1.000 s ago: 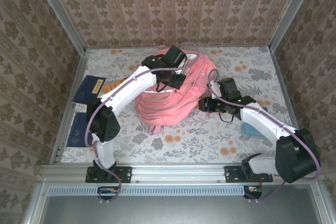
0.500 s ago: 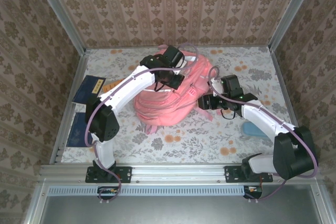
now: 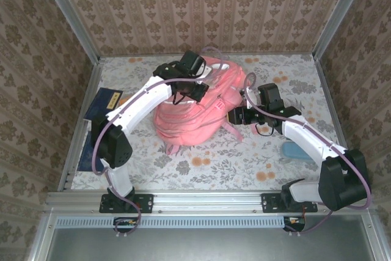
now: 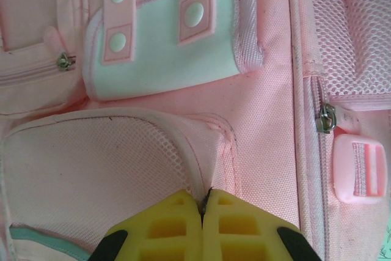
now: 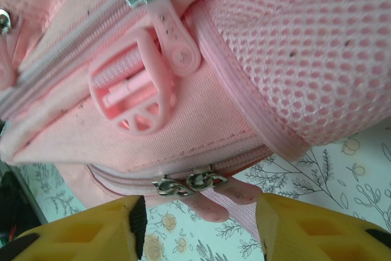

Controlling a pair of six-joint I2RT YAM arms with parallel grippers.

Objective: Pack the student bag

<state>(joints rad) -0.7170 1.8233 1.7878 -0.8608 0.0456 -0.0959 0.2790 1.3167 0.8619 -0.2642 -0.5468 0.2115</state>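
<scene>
The student bag [image 3: 195, 120], a big salmon-pink backpack, lies in the middle of the flowered table. My left gripper [image 3: 183, 96] rests on its upper front. In the left wrist view that gripper [image 4: 203, 205] is shut on the piped edge of a mesh pocket [image 4: 104, 163] of the bag [image 4: 269, 126]. My right gripper [image 3: 234, 116] sits at the bag's right side. It [image 5: 198, 227] stands open, and two metal zipper pulls [image 5: 189, 183] of the bag [image 5: 201, 108] hang just beyond the gap between its yellow fingers [image 5: 110, 227], untouched.
Dark blue books [image 3: 102, 103] lie at the left edge of the table, partly behind my left arm. A teal case [image 3: 295, 150] lies at the right, under my right forearm. Patterned walls close in the back and both sides.
My left gripper has moved slightly leftward with the bag's fabric, dragging the bag a little to the left. The right gripper has risen a little at the bag's side and opened wider.
</scene>
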